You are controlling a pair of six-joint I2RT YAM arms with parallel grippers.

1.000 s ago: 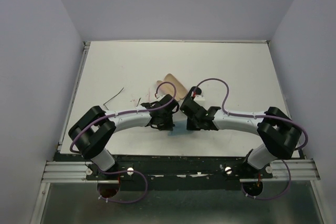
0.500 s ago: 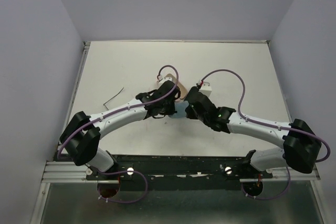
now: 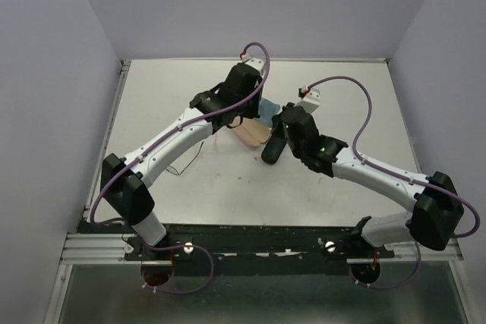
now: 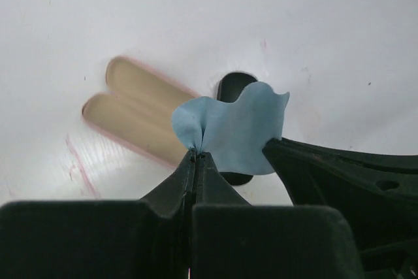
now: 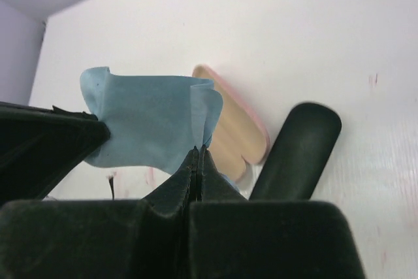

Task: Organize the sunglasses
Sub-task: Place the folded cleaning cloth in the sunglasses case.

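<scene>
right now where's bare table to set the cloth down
Free table: far right corner past the right arm, far left corner past the left arm, near strip between them. Crowded: mid-table, around the open pink case, black case and light-blue cloth.

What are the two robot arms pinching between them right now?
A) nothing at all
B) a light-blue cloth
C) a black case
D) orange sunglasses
B: both wrist views show the left end effector and the right end effector shut on one light-blue cloth.

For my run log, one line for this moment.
left fingers, right fingers: pinching blue cloth | nearby: open pink case, black case | sunglasses: on table, left of pink case
</scene>
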